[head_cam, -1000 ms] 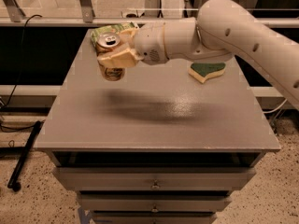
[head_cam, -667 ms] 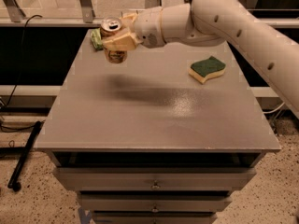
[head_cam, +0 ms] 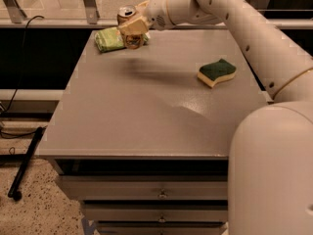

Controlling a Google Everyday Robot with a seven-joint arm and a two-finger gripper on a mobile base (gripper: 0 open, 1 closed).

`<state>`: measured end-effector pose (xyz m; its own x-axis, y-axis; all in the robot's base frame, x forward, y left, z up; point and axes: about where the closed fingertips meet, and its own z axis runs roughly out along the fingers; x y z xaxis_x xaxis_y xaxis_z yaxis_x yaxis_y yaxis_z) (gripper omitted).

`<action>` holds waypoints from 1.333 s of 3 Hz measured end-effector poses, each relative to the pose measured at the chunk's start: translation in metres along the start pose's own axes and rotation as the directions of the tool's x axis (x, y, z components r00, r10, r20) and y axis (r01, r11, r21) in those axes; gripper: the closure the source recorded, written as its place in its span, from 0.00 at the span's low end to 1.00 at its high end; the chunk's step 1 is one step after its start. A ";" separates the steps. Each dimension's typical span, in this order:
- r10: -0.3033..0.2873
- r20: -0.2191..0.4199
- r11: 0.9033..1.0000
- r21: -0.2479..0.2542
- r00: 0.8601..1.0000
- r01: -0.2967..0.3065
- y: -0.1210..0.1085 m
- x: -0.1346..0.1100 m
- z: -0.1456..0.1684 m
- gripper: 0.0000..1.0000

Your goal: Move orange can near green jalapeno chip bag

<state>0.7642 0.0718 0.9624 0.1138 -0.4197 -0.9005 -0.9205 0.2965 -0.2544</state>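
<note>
Camera view, single entry:
- Bench: grey top, drawers below
- Green jalapeno chip bag: lying at the bench's 11 o'clock corner
- Sponge: green and yellow, at 2 o'clock, well apart from the bag
- Claw: at 11 o'clock, closed around the orange can, reaching in from the arm at 1 o'clock
- Orange can: upright with a slight tilt, just beside the bag's 3 o'clock end; contact with bag or bench cannot be told
- Change: over the last second the held can has travelled from nearer mid-bench out toward 11 o'clock, closing on the bag
- Judgement: the carry looks nearly complete; setting down and release remain
</note>
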 end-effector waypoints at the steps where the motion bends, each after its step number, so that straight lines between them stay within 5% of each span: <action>1: 0.073 -0.048 0.997 0.035 0.996 -0.072 -0.032 0.030 0.012 1.00; 2: 0.117 -0.046 0.992 0.051 0.992 -0.114 -0.044 0.044 0.023 1.00; 4: 0.185 -0.028 0.979 0.093 0.982 -0.182 -0.058 0.065 0.039 0.59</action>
<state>0.8394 0.0611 0.9050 -0.0691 -0.3818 -0.9217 -0.8870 0.4463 -0.1183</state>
